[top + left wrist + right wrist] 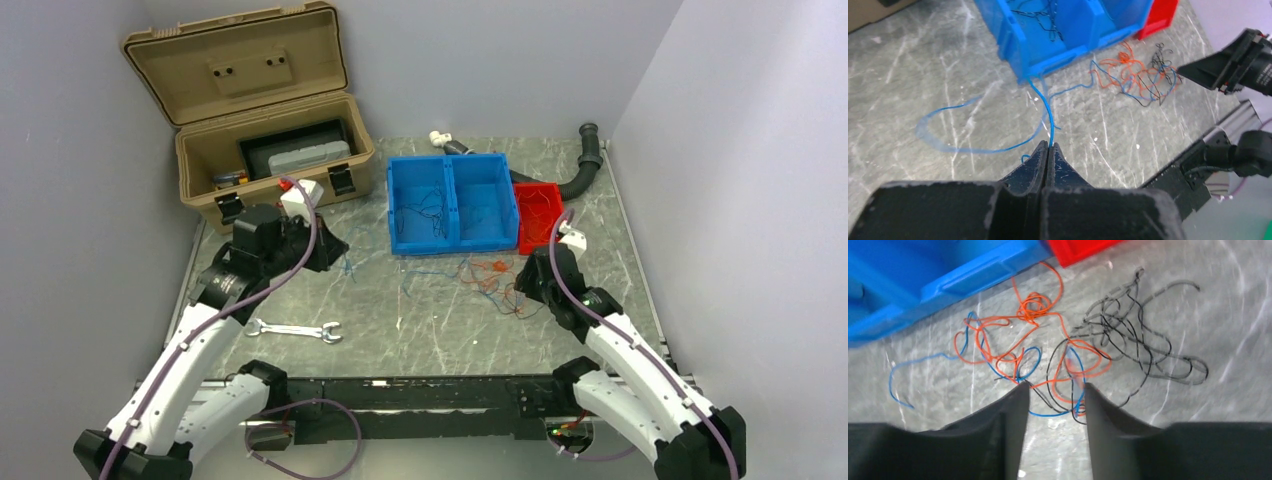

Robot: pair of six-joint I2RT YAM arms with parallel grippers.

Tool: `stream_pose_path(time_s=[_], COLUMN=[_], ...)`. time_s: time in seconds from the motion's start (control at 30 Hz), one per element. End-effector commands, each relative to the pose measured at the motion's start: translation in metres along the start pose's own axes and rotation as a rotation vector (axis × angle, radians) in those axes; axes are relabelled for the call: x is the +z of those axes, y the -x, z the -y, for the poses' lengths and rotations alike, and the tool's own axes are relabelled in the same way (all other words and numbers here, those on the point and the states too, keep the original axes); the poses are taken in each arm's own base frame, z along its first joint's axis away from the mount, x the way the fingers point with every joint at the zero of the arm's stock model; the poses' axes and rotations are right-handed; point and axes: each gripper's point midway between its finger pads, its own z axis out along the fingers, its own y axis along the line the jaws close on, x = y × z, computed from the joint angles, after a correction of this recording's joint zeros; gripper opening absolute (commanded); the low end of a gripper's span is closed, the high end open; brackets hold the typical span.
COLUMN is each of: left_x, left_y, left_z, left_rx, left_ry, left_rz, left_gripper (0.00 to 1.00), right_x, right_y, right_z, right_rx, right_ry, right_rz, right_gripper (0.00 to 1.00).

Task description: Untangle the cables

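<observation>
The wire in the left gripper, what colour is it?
Blue wire, clearest in the left wrist view.

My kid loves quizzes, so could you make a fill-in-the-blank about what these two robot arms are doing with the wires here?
1. The left hand is shut on one ____ cable.
2. The right hand hangs over the tangled cables with its fingers ____.
3. The silver tool lying near the left arm is a ____.
4. Beside the blue bin stands a smaller bin coloured ____.
Missing words: blue; open; wrench; red.
</observation>
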Motion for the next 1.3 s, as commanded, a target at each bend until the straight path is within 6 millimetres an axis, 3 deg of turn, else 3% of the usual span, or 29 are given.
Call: stream_pose_path(time_s=[0.0,0.07,0.43,0.73,0.9,1.07,1.27], left_x=[-0.004,-0.005,-0.015,-0.032,-0.022,-0.004,0.038], left_y=[0.015,0.019,0.068,0.149,0.179,0.199,0.211], left_z=[0.034,0.043,0.09,0.138,0.159,0.174,0.194], left_rx=[0.073,0.088,0.156,0.216,0.201,0.178,0.16], left_ry=[-0.188,-0.235,-0.392,-0.476,-0.558,-0.637,-0.692], left_rz=[0.016,0.008,0.067,0.207,0.209,0.211,0.171], left_gripper=[0.0,0.0,0.0,0.02,0.0,0.0,0.0], right_x=[-0.012,-0.016,-0.022,-0.026,-0.027,-0.032,-0.042], right_y=[0.014,0.016,0.033,0.045,0.052,0.067,0.085], right_z=[-0.031,-0.037,-0.05,-0.056,-0.056,-0.043,-0.022], right_rx=[-0.077,-0.088,-0.12,-0.128,-0.12,-0.069,0.016], right_ry=[0.186,0.229,0.278,0.302,0.295,0.236,0.15], right_rz=[0.045,0.06,0.116,0.163,0.19,0.271,0.381], right_gripper=[0.62,0.68,0.7,0.7,0.7,0.69,0.69])
